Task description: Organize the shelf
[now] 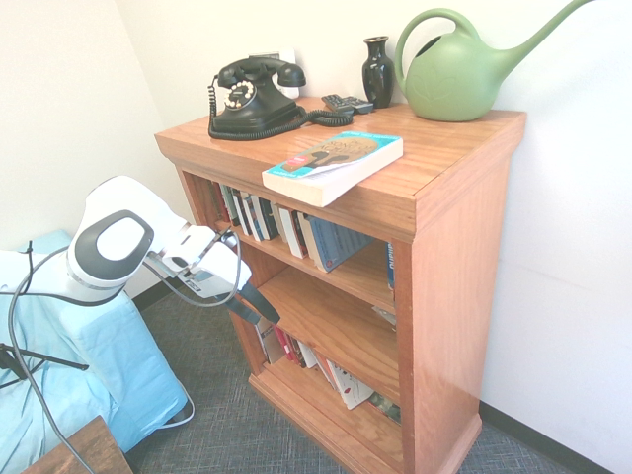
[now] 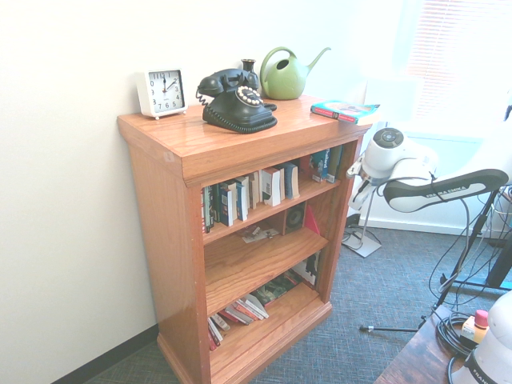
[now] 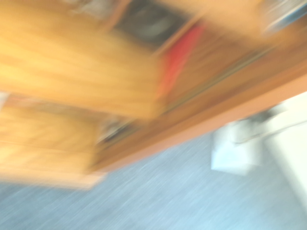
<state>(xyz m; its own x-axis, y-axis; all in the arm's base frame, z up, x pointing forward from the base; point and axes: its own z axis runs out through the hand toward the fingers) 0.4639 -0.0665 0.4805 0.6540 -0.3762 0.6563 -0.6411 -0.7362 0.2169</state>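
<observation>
Arm: white Franka arm, forearm angled downward toward the open front of the reddish-orange polished-wood shelf (image 1: 434, 188), which stands against the white wall.

Tool (image 1: 259, 308): dark fingers parted, holding nothing, poised just in front of the middle tier at the shelf's left side panel in the first exterior view; apart from the wood.

Shelf top: black rotary telephone (image 1: 252, 97), small dark vase (image 1: 377, 71), green plastic watering can (image 1: 456, 71), white square clock (image 2: 162, 91), teal-covered paperback book (image 1: 334, 165) lying flat, its near corner overhanging the front edge.

Tiers: upright books on the upper tier, leaning books on the lowest; middle tier mostly bare.

Hard to make out: wrist view motion-blurred, only wood, a red patch and grey carpet (image 3: 158, 196) legible. In the second exterior view the tool is hidden by the arm's white casing.

Open room: carpet in front of the shelf.
</observation>
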